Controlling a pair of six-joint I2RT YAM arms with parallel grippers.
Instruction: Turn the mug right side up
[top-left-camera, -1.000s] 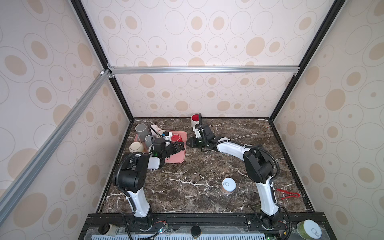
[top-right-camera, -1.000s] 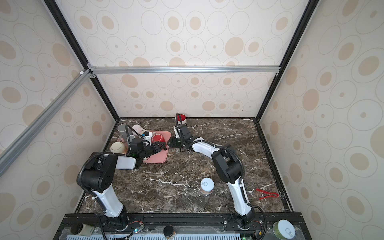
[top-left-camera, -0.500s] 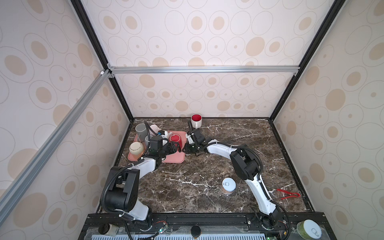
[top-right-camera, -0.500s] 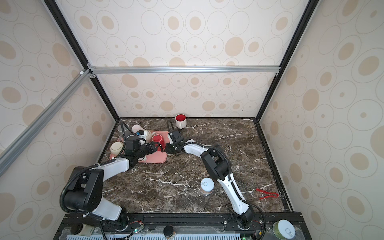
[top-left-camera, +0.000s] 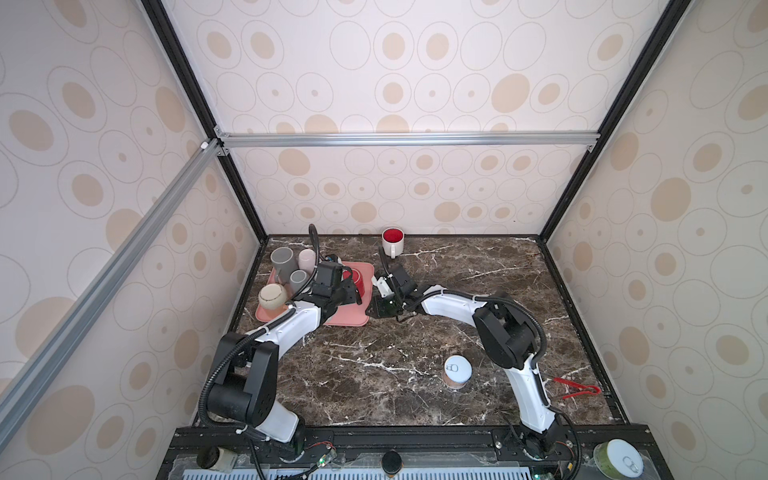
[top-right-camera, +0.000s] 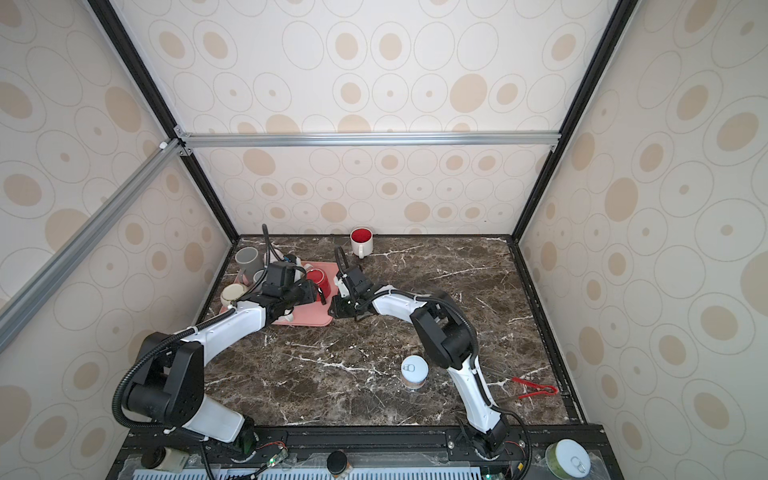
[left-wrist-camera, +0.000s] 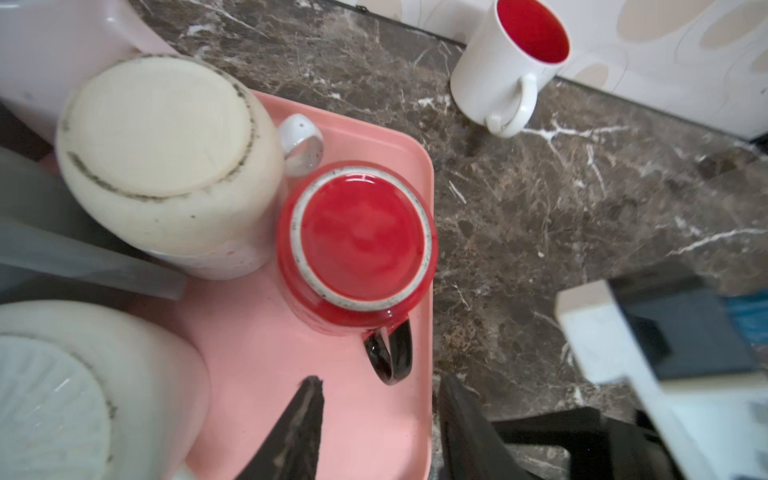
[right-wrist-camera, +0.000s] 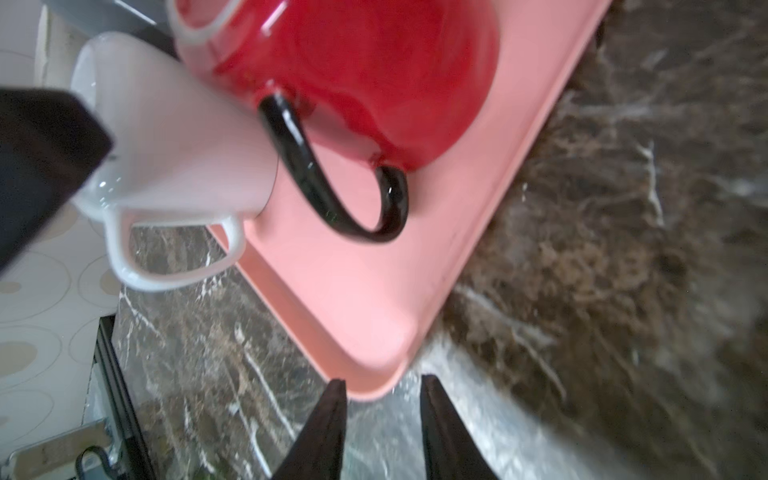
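Far left, toward the left rear of the dark marbled desk (top-left-camera: 415, 399): a pink plastic tray (top-left-camera: 351, 321) carrying tall grey cups (top-left-camera: 282, 259) and a cream speckled mug (left-wrist-camera: 162, 137), bottoms up. Next along, at the tray's right edge and just beside the cream one: the likely target, a glossy red ceramic mug (left-wrist-camera: 361, 237) with a black loop handle (left-wrist-camera: 390, 353), mouth down, base up.

Just short of that handle, the left jaws, moderately apart and empty, one finger (left-wrist-camera: 299, 432) over the tray floor, its partner out past the rim. Off the tray's corner, low over the desk, the right jaws, narrowly apart, also empty.

Step in hand, by the look of it: closing in for the pick. To do it well:
- Line the gap up across the handle or the wall next to it.
- Go in level and clamp only with ceramic between both inner faces.
- Lift clear of the cream neighbour before rolling the wrist; glazed surface, so probably slippery.
- Set down mouth up on bare desk.

Further right, well out of the way: an upright white mug with red lining (top-left-camera: 392, 241) by the back wall, a white-lidded can (top-left-camera: 457, 370), red tongs (top-left-camera: 577, 388).
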